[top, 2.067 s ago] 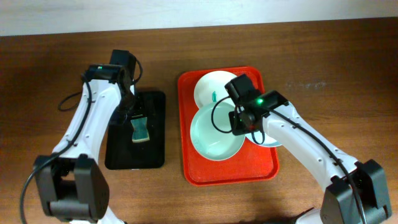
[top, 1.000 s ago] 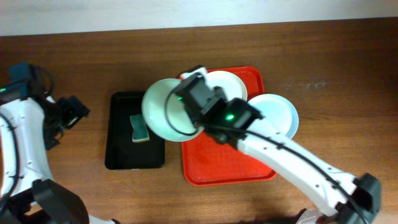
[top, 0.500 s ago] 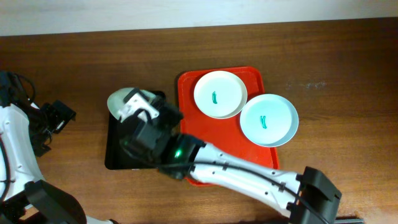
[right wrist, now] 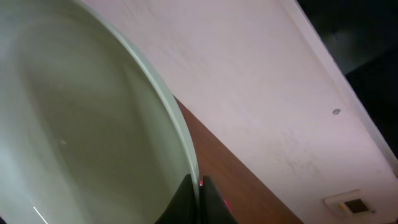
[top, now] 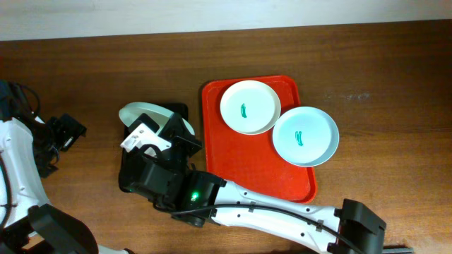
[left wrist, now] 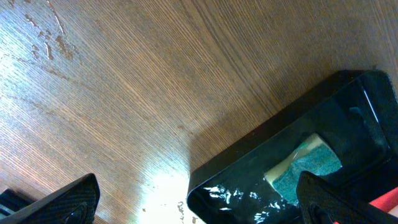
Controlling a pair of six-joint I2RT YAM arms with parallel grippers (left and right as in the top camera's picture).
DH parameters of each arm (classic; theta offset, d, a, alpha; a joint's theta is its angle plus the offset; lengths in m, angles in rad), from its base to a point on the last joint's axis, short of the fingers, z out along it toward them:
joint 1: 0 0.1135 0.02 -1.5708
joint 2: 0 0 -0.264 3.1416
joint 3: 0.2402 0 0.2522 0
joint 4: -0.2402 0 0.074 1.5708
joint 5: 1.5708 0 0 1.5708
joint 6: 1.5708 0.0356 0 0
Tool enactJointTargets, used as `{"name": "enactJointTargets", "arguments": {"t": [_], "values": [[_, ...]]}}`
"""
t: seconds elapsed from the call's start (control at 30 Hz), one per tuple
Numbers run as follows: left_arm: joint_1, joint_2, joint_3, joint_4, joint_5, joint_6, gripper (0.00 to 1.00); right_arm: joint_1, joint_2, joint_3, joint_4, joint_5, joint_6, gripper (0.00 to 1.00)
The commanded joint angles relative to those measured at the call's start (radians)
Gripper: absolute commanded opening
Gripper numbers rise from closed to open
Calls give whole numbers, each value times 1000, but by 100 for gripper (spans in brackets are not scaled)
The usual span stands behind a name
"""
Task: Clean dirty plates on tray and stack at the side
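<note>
My right gripper (top: 150, 130) is shut on the rim of the pale mint plate (top: 143, 113) and holds it raised and tilted over the black tray. In the right wrist view the plate (right wrist: 81, 124) fills the left side, its rim pinched between the fingertips (right wrist: 186, 202). The white plate (top: 250, 106) with a green smear lies on the red tray (top: 244, 173). The pale blue plate (top: 305, 135), also smeared, overhangs the tray's right rim. My left gripper (top: 65, 132) is open and empty at the far left; in its wrist view (left wrist: 199, 214) the jaws stand wide apart.
A black tray (top: 124, 182) lies left of the red tray, mostly hidden under my right arm. The left wrist view shows its corner (left wrist: 249, 180) and a green sponge (left wrist: 306, 165) in it. Bare wooden table surrounds both trays.
My right arm lifted the mint plate off the red tray and carried it left over the black tray. My left arm drew back from the black tray to the far left.
</note>
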Motion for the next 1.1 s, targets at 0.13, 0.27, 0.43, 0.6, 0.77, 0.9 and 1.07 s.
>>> {"name": "enactJointTargets", "arguments": {"t": [0.13, 0.27, 0.43, 0.6, 0.77, 0.9, 1.07], "values": [[2, -19, 16, 1, 11, -16, 99, 11, -40, 17, 15, 38, -21, 4], [2, -19, 16, 1, 11, -16, 99, 11, -39, 17, 26, 34, -16, 4], [2, -19, 16, 1, 11, -16, 99, 11, -39, 17, 37, 34, -16, 4], [2, -19, 16, 1, 11, -16, 99, 11, -39, 17, 37, 34, -16, 4], [2, -19, 16, 1, 11, -16, 99, 10, -39, 17, 37, 34, -15, 4], [2, -19, 16, 1, 11, -16, 99, 0, -39, 17, 24, 14, 48, 4], [2, -19, 16, 1, 11, -16, 100, -142, -39, 17, -235, -383, 441, 4]]}}
